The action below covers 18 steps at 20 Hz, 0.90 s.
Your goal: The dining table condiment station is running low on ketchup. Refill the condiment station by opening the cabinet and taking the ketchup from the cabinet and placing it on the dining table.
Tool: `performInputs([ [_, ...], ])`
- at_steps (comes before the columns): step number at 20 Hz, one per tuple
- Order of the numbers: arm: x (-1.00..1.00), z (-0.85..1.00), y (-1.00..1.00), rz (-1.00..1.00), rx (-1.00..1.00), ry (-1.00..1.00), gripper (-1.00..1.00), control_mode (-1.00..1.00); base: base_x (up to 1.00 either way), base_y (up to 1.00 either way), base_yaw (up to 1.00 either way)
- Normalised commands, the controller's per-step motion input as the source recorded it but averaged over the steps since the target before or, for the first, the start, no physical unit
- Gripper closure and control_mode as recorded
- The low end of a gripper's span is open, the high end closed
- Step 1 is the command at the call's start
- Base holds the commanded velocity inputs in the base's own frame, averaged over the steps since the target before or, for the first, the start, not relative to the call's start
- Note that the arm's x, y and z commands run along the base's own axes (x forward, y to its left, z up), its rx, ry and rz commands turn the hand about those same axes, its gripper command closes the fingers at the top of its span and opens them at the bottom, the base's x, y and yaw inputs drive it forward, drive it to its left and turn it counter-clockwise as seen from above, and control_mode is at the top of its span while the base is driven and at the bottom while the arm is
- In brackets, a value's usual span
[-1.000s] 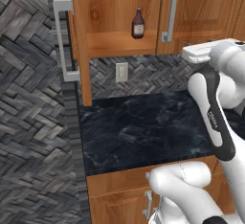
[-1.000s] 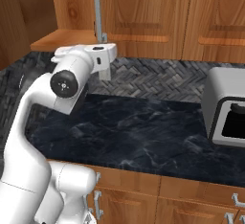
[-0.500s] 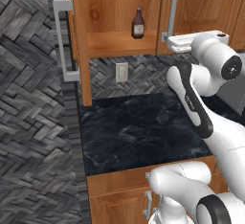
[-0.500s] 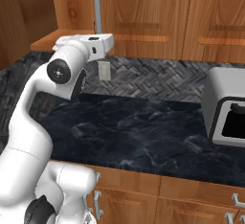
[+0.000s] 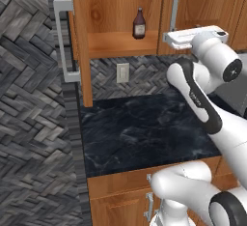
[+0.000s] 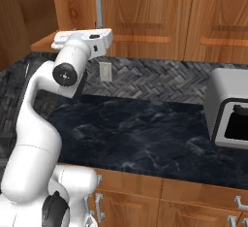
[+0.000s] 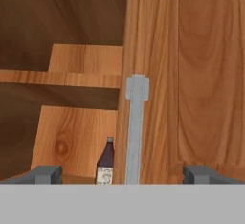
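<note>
a dark ketchup bottle (image 5: 139,23) stands on the open cabinet (image 5: 111,12) shelf, upper centre of the frame. right of it, the gripper (image 7: 122,174) is wide open and empty, facing the silver door handle (image 7: 135,127).

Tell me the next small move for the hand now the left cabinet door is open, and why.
Probably shift the hand sideways toward the open half, then ease in. The ketchup stands upright on the cabinet shelf, but in the hand view the closed door's handle sits between the open fingers, with the bottle off-centre beside it.
</note>
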Motion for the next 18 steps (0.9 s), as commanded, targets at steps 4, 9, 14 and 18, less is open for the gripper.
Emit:
performInputs([
  [4,0.28,0.00,0.00,0.05,0.04,-0.05,-1.00,-1.00,0.00,0.00,0.00],
  [9,0.47,0.00,0.00,0.00,0.06,-0.01,-1.00,-1.00,0.00,0.00,0.00],
  [14,0.39,0.00,0.04,-0.07,0.01,0.01,-1.00,-1.00,0.00,0.00,0.00],
  [18,0.42,0.00,0.07,-0.04,0.00,0.03,-1.00,-1.00,0.00,0.00,0.00],
])
